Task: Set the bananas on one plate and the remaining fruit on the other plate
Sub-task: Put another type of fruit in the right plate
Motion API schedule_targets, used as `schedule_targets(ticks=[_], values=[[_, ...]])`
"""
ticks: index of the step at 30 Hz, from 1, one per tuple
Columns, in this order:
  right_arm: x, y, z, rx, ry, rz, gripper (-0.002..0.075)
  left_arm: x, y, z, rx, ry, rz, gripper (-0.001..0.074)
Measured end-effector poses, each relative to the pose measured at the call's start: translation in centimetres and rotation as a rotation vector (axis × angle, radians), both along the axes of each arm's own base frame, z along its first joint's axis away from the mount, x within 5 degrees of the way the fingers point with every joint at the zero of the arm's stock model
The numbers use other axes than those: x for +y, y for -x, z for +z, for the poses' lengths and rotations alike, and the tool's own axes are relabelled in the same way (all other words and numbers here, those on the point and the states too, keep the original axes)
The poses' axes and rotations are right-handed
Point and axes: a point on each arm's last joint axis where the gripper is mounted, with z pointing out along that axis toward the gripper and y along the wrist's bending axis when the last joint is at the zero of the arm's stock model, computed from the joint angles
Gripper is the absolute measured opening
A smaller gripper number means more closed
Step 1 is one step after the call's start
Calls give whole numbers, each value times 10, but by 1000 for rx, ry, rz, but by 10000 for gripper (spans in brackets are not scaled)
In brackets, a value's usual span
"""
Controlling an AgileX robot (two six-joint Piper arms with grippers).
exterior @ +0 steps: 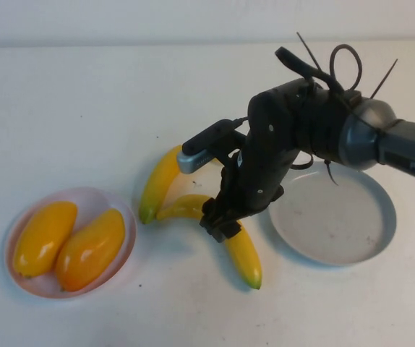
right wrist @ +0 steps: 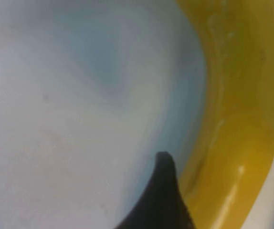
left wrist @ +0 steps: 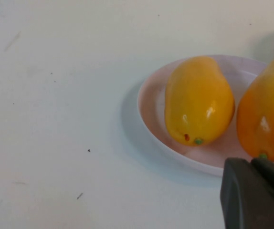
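My right gripper [exterior: 220, 223] is down over the middle of one banana [exterior: 242, 253], which lies on the table left of the empty grey plate [exterior: 381, 217]. In the right wrist view one dark finger [right wrist: 164, 195] stands beside that banana [right wrist: 237, 119]; bare table shows on its far side, so the jaws are open around it. The second banana [exterior: 158, 181] lies just left of the arm. Both orange-yellow fruits [exterior: 45, 237] [exterior: 90, 248] lie on the pink plate [exterior: 124, 213] at the left. My left gripper [left wrist: 256, 195] hovers by the pink plate's [left wrist: 151, 119] edge, shut and empty.
The right arm [exterior: 316, 130] and its cables reach over the grey plate's far-left rim. White table lies all around, with open room along the far side and in front of both plates.
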Motion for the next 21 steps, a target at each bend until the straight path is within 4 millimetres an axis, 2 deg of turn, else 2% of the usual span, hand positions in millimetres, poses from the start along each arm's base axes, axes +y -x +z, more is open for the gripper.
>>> schedule_targets(ticks=[8, 16, 21], values=[[5, -10, -12, 0, 35, -20, 516, 0, 0, 0, 0, 0, 0, -4], [5, -10, -18, 14, 47, -19, 316, 0, 0, 0, 0, 0, 0, -4], [8, -9, -20, 17, 51, -10, 302, 0, 0, 0, 0, 0, 0, -4]])
